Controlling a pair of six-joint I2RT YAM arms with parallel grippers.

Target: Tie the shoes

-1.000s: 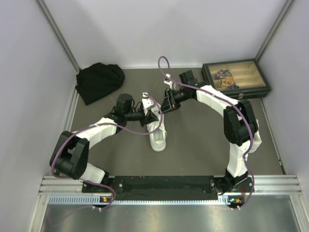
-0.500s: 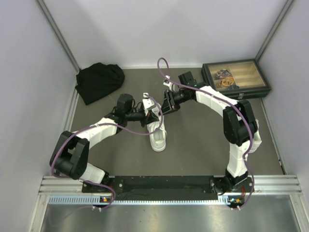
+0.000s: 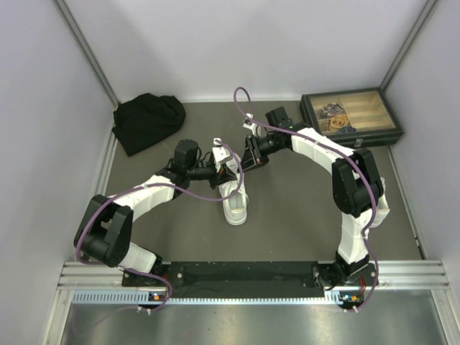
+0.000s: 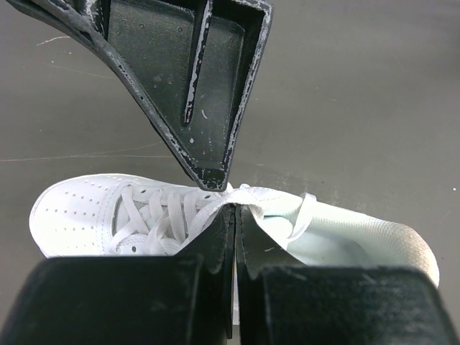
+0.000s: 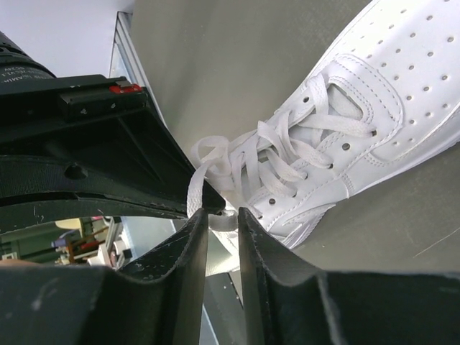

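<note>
The table (image 3: 302, 215) is carrying the white sneaker (image 3: 235, 200) near its middle, well apart from every edge. Above the shoe's far end, the left gripper (image 4: 235, 213) and right gripper (image 5: 223, 215) are meeting tip to tip, the left pinching the thin laces (image 5: 277, 162) between its fingers, the right still closing on a lace

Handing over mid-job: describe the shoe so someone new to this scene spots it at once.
On the grey table, look at the middle, where the left gripper and right gripper meet. The sneaker lies just beneath them, heel opening toward the arm bases. It is all white with thin white laces, unlike the black cloth bundle far left and the dark box far right.
</note>
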